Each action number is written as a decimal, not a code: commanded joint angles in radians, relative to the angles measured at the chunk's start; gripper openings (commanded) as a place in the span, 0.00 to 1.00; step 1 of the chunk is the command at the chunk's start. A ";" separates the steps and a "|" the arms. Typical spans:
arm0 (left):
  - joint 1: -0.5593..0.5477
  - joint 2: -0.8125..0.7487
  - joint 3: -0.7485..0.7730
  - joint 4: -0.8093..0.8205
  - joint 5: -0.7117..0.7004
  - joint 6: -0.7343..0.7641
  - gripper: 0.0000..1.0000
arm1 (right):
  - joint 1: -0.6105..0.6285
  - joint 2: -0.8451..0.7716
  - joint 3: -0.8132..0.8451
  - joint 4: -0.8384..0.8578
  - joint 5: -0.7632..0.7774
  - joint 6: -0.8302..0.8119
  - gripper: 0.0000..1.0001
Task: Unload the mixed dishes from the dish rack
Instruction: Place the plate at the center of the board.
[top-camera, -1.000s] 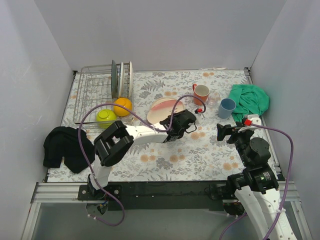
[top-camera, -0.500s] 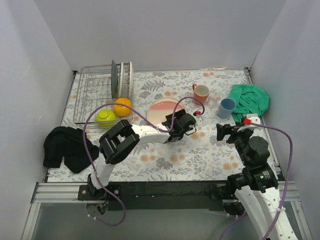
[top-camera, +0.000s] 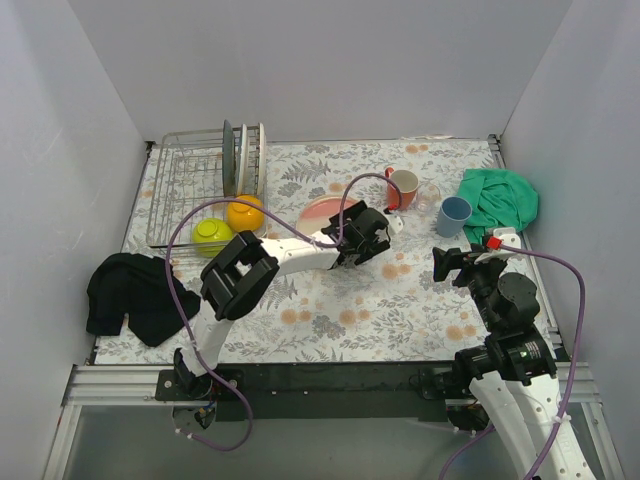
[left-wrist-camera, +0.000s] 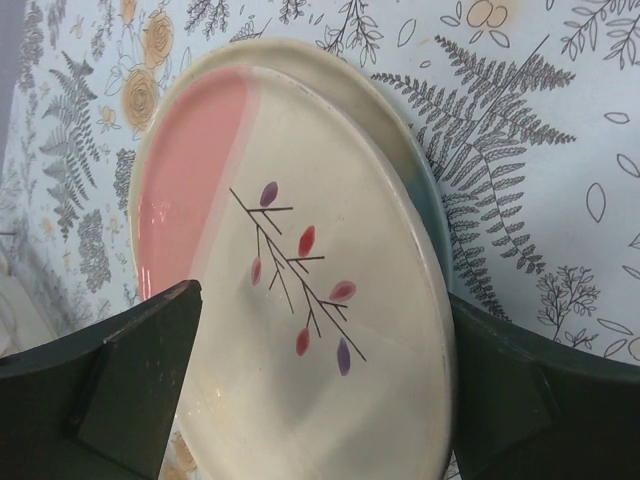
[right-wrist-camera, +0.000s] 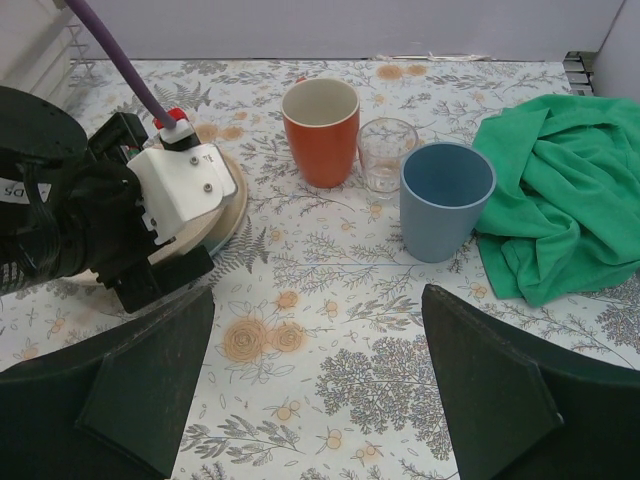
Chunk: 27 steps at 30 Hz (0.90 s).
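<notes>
The left gripper (left-wrist-camera: 322, 298) is out over the middle of the flowered table (top-camera: 400, 310) with its jaws spread wide, and from the left wrist view they straddle the pink plate (left-wrist-camera: 300, 200) rather than clamp it; the plate lies flat just left of centre in the top view, pink down one side and cream with a little twig pattern on the other. It seems to sit on a second pale plate (left-wrist-camera: 405, 140) whose rim peeps out along its far edge. The right gripper (right-wrist-camera: 318, 300) hangs at the right of the top view, jaws wide apart and empty. Ahead of it, in the upper middle of the right wrist view, stand the orange mug (right-wrist-camera: 320, 120), the small clear glass (right-wrist-camera: 385, 155) and the light-blue cup (right-wrist-camera: 447, 200), close together, the cup just beside the green cloth (right-wrist-camera: 560, 190). The dish rack (top-camera: 185, 185) is at the upper left of the top view, with upright plates (top-camera: 245, 158) slotted at its far right corner and the orange-yellow bowl (top-camera: 245, 212) and lime-green bowl (top-camera: 212, 234) at its near end. A black cloth (top-camera: 130, 290) lies at the lower left
</notes>
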 joint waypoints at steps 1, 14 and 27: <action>0.009 0.007 0.062 -0.082 0.149 -0.076 0.93 | 0.004 0.002 0.004 0.041 0.003 0.000 0.92; 0.019 -0.003 0.108 -0.140 0.349 -0.234 0.98 | 0.003 0.007 0.004 0.041 0.005 0.000 0.92; 0.080 -0.040 0.140 -0.171 0.418 -0.335 0.98 | 0.002 0.003 0.005 0.038 0.005 0.000 0.93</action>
